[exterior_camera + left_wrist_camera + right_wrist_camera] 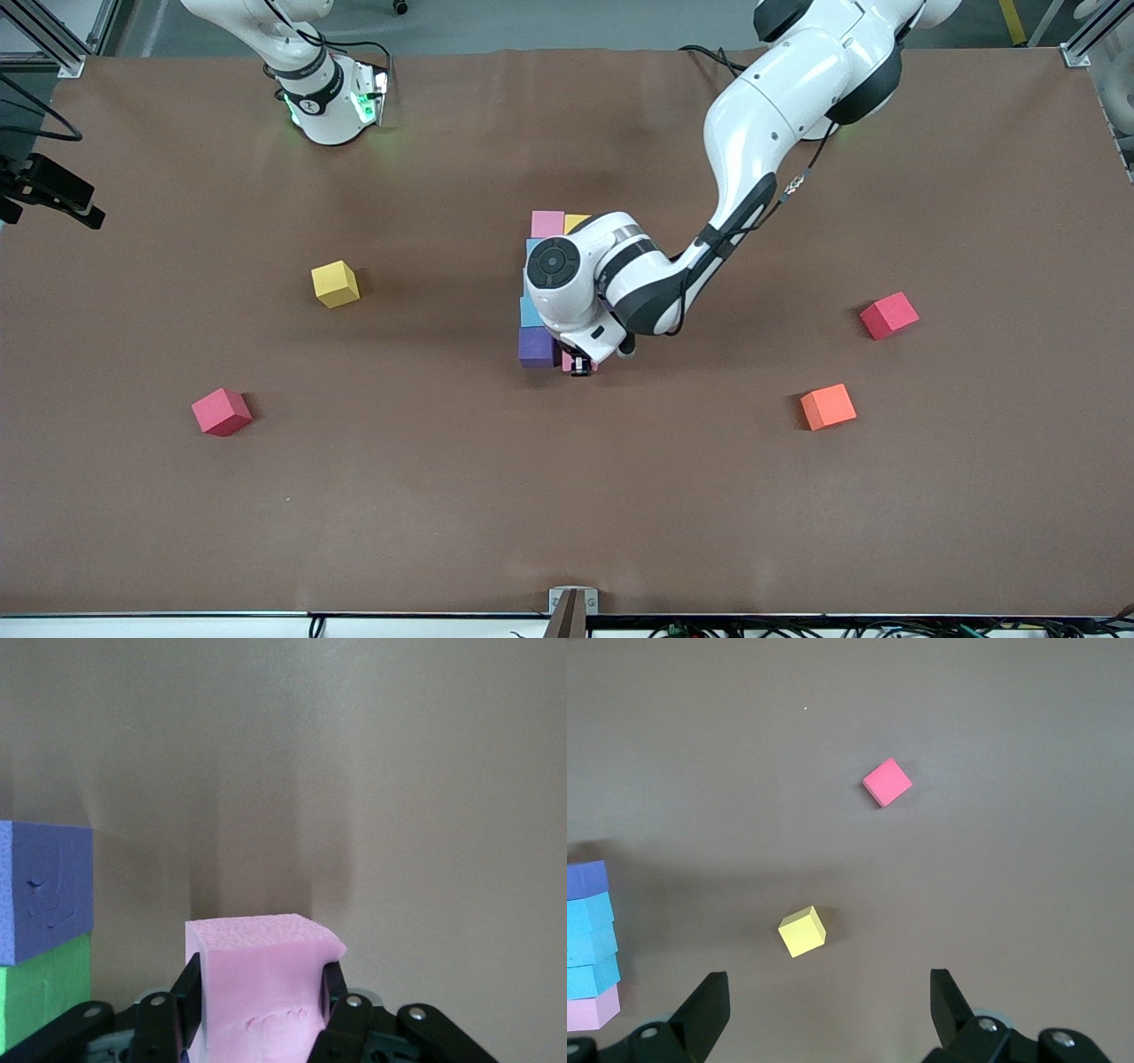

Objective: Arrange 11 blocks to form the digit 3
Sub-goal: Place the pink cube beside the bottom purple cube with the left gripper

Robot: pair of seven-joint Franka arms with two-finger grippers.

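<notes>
At the table's middle stands a cluster of blocks: a pink one (547, 222) and a yellow one (576, 220) farthest from the front camera, light blue ones (529, 310), and a purple one (536, 346) nearest. My left hand hides the rest. My left gripper (580, 365) (257, 992) is shut on a pink block (257, 979), low beside the purple block (44, 890) and a green block (40, 992). A loose yellow block (335, 283) (803, 931) and an orange block (827, 407) lie apart. My right gripper (828, 1001) hangs open and high, holding nothing, while its arm (328, 106) waits near its base.
One red cube (221, 412) (887, 781) lies toward the right arm's end, nearer the front camera than the yellow block. A second red cube (889, 315) lies toward the left arm's end, farther than the orange block. Brown tabletop (567, 496) stretches around them.
</notes>
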